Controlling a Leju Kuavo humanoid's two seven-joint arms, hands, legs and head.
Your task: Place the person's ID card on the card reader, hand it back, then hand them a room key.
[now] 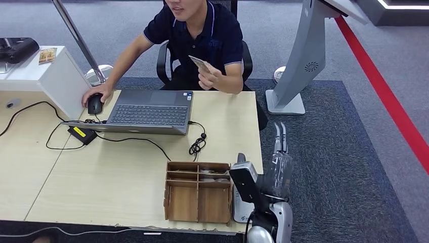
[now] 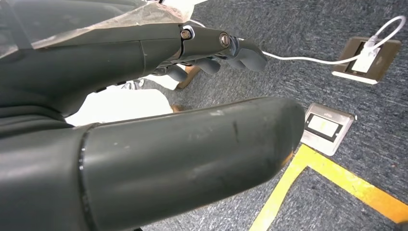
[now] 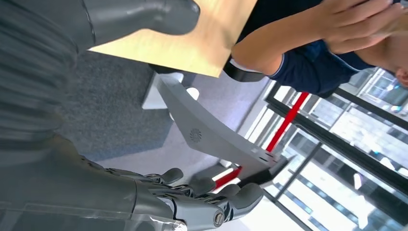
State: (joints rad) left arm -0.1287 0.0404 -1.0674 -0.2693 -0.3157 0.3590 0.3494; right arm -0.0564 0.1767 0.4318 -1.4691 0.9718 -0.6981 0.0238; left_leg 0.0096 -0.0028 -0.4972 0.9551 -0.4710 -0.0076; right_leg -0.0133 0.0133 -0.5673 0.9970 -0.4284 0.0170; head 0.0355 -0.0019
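The person across the table holds the ID card (image 1: pixel 199 63) up in one hand in front of their chest. My right hand (image 1: pixel 280 140) is raised just off the table's right edge, fingers stretched toward the person, holding nothing. Its thumb (image 3: pixel 144 17) and fingers (image 3: pixel 207 197) stand well apart. A white device (image 1: pixel 241 206), probably the card reader, stands beside the wooden organizer box (image 1: pixel 198 192) and is partly hidden by my right arm. Flat cards lie in the box's back compartment (image 1: pixel 212 174). My left hand (image 2: pixel 192 96) hangs over the carpet, holding nothing.
A laptop (image 1: pixel 149 111) sits open in front of the person, whose other hand rests on a mouse (image 1: pixel 94 104). Cables (image 1: pixel 197 144) trail across the table (image 1: pixel 101 172). A white cabinet (image 1: pixel 45 76) stands at the far left. A grey kiosk stand (image 1: pixel 298 61) rises to the right.
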